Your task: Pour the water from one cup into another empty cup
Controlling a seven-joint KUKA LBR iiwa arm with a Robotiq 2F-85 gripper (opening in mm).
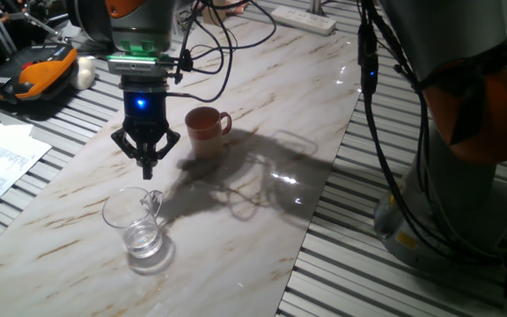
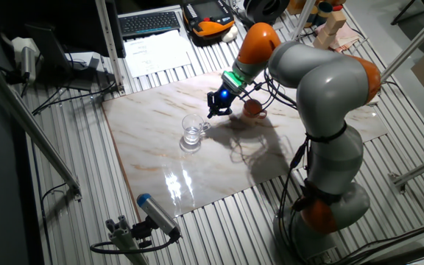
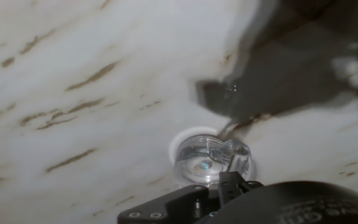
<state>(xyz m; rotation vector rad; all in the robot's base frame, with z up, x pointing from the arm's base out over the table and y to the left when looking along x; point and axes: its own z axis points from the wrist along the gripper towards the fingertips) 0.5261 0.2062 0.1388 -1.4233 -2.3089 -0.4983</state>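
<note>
Risk, as judged: fingers could clip the glass mug (image 1: 135, 220) rim or slip on its thin handle, tipping it and spilling the water (image 1: 143, 239). Glass mug stood lower left of the frame, upright, below and just in front of the gripper (image 1: 147, 170). Gripper hung above, jaws nearly closed, holding nothing. Brown mug (image 1: 206, 129) sat beyond, upper centre, apart from both.

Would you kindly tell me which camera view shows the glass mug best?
One fixed view: the glass mug stands whole, near, handle and water visible. The other fixed view shows it small and distant. The hand view sees it from above, partly cut off by the gripper.
</note>
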